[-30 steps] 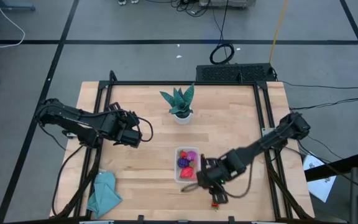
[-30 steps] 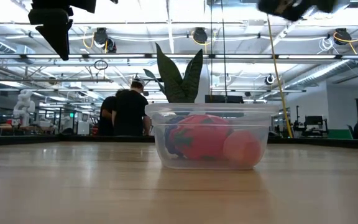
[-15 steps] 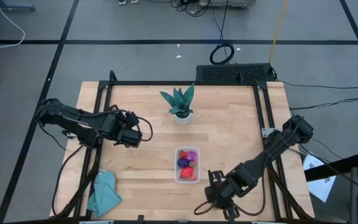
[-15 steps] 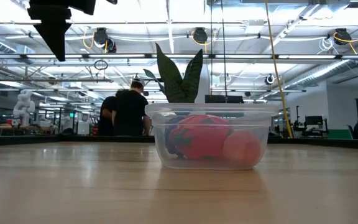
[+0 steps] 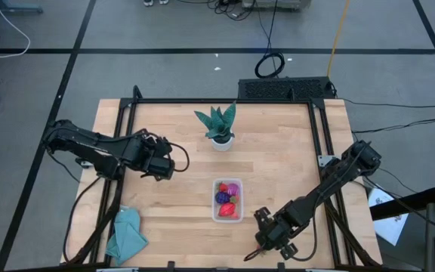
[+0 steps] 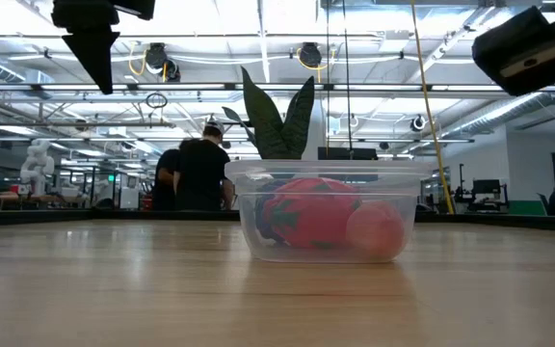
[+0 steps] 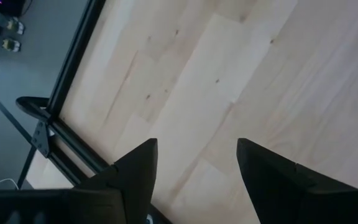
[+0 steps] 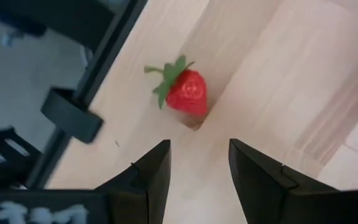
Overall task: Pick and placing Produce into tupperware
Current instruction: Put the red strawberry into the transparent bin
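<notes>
The clear tupperware stands near the table's middle and holds several toy fruits. In the low view the tupperware shows a red strawberry piece and a pale pink piece. A loose red strawberry with green leaves lies on the wood close to the table's black frame. My right gripper hovers open just short of it, near the near edge. My left gripper is open over bare wood at the table's left.
A green plant in a white pot stands toward the far edge. A teal cloth lies at the near left corner. Black frame rails run along the table's sides. People stand in the room behind.
My right gripper has moved from beside the tupperware toward the table's near edge and a little to the right, and now hangs over the loose strawberry. The tupperware and the fruits in it have stayed in place.
</notes>
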`<action>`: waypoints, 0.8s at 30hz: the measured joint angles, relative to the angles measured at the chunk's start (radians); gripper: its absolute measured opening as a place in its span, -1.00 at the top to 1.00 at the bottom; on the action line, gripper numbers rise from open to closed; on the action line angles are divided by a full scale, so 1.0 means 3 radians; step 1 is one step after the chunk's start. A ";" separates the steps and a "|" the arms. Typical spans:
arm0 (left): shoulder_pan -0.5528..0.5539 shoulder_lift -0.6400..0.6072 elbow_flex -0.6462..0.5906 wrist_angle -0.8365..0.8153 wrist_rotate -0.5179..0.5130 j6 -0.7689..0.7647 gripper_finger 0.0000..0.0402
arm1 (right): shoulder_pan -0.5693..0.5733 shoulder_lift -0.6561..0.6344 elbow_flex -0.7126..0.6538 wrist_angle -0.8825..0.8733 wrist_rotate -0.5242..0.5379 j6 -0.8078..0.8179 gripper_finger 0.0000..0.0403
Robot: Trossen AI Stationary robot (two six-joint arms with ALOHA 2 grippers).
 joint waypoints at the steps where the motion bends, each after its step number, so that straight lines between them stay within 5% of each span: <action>1: 0.0000 -0.0001 0.0000 0.0001 -0.0013 -0.0001 -0.12 | 0.0000 0.0000 -0.0026 0.0027 -0.0007 -0.0098 0.26; 11: 0.0000 0.0000 0.0000 0.0018 -0.0129 0.0128 -0.12 | 0.0000 -0.0001 -0.0083 0.0075 -0.0020 -0.1247 0.26; 24: 0.0000 0.0000 0.0000 0.0021 -0.0129 0.0107 -0.12 | 0.0075 -0.0001 -0.0083 0.0354 -0.0036 -0.1531 0.26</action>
